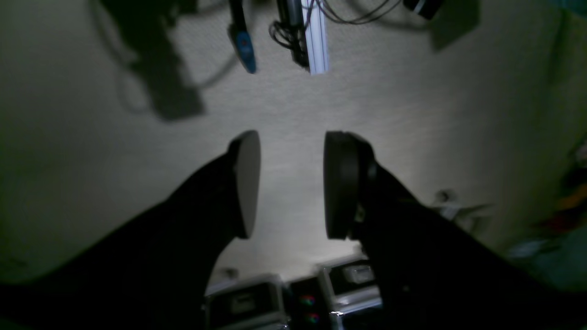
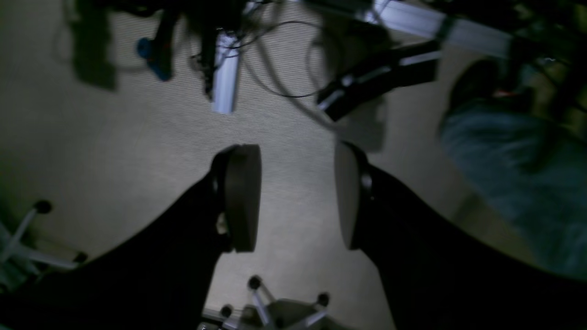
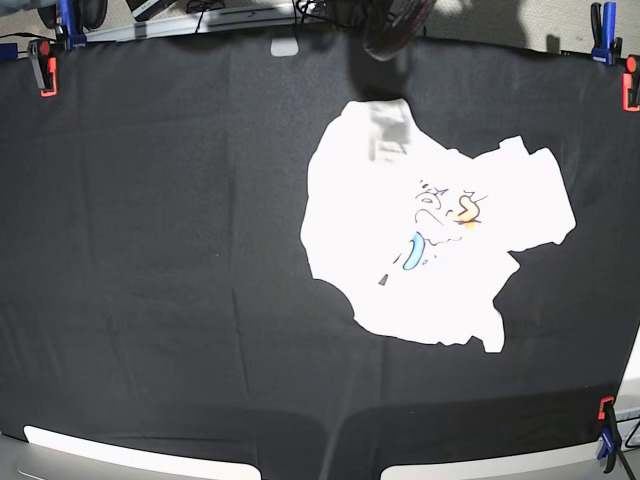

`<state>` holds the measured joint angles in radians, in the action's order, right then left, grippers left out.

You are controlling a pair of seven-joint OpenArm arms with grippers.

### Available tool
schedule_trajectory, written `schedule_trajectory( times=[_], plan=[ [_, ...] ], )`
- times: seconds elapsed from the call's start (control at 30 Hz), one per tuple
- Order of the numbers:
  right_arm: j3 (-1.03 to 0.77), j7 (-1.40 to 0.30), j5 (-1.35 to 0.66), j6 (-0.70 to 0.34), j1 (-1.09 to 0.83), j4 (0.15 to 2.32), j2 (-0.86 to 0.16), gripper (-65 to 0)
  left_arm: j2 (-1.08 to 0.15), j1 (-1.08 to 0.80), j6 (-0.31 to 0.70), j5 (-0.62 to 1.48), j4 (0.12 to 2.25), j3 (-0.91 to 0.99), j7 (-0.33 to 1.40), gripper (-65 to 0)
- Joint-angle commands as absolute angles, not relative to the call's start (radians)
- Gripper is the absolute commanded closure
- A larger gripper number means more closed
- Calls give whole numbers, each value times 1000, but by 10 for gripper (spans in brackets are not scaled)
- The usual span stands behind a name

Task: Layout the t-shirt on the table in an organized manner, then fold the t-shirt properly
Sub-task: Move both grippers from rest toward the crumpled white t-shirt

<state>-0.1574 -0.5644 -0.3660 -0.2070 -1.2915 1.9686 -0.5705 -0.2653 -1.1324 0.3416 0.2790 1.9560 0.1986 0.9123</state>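
Observation:
The t-shirt (image 3: pixel 430 240) lies crumpled on the right half of the table (image 3: pixel 170 250), white with scraps of blue and orange print showing near its middle. Neither arm appears in the base view. In the left wrist view, my left gripper (image 1: pixel 291 183) hangs open over pale floor with nothing between its round black pads (image 1: pixel 247 183). In the right wrist view, my right gripper (image 2: pixel 296 197) is also open and empty, its pads (image 2: pixel 240 197) well apart. Neither wrist view shows the shirt or the table.
Red and blue clamps (image 3: pixel 45 65) pin the black cloth at the far left corner, the far right corner (image 3: pixel 603 25) and the near right edge (image 3: pixel 605 440). Below the grippers are cables, an aluminium rail (image 1: pixel 316 41) and a chair base (image 2: pixel 275 307).

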Motion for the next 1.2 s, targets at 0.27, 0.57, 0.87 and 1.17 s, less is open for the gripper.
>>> schedule_trajectory(
  times=[0.27, 0.57, 0.87, 1.17],
  plan=[
    [-389, -482, -379, -210, -1309, 2247, -573, -262, -321, -1146, 340, 282, 2310, 203, 942, -215],
    [-425, -365, -374, -210, -1187, 2328, -525, -262, -352, -1037, 326, 282, 2356, 203, 858, -215],
    [-424, -386, -375, -210, -851, 2328, -425, -262, -352, -814, 325, 279, 2356, 203, 722, -215],
    [-247, -506, -374, -212, -605, 2314, -423, -262, -350, -543, 295, 282, 2356, 203, 706, -215]
  ],
)
